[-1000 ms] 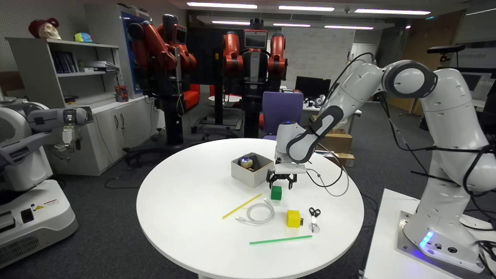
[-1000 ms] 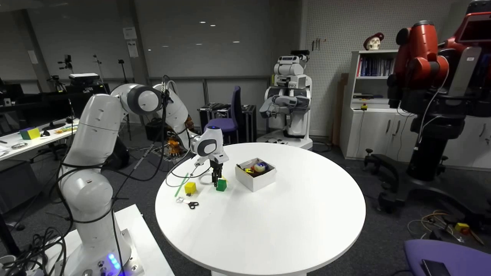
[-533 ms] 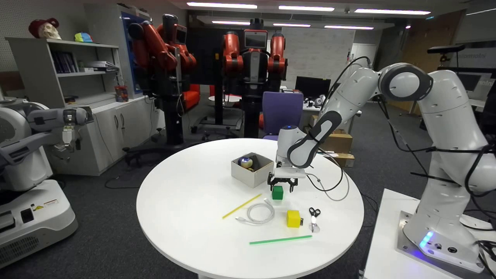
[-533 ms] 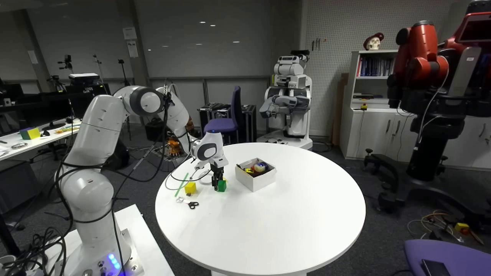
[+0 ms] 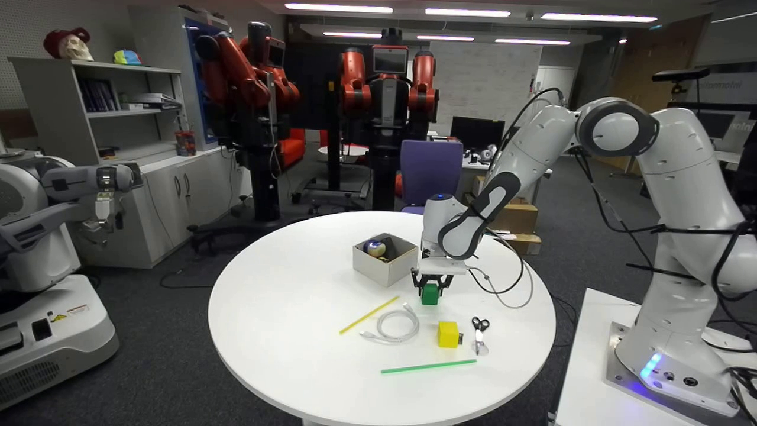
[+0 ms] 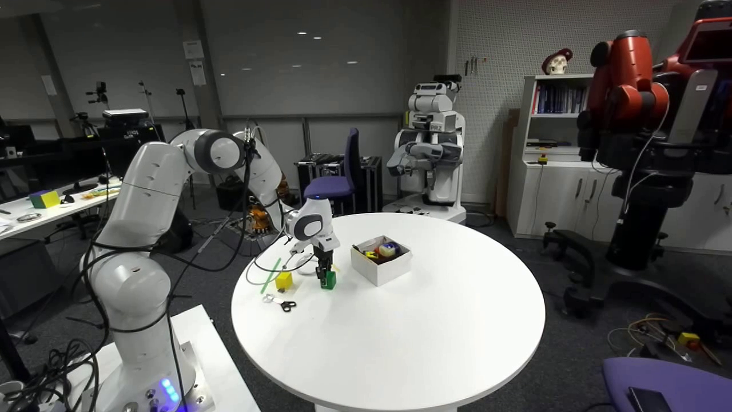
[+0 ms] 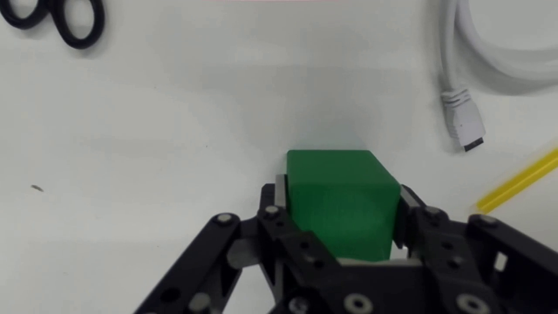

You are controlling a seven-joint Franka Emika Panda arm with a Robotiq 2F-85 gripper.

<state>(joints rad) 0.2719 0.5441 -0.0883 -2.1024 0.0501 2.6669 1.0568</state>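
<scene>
A green cube fills the space between the two black fingers of my gripper. In the wrist view, one finger's pad lies along the cube's left side, and the opposite finger presses its right side. The jaws are closed on it from both sides. The cube appears to rest on the white round table, low beneath the wrist, in both exterior views. Its underside is hidden.
Beside the gripper stands an open white box holding a ball and other items. Around lie a yellow cube, scissors, a yellow stick, a green stick and a white cable.
My gripper has come down slightly, and its fingers have closed from wide apart onto the green cube. The cube has shifted a little, toward the right in an exterior view.
</scene>
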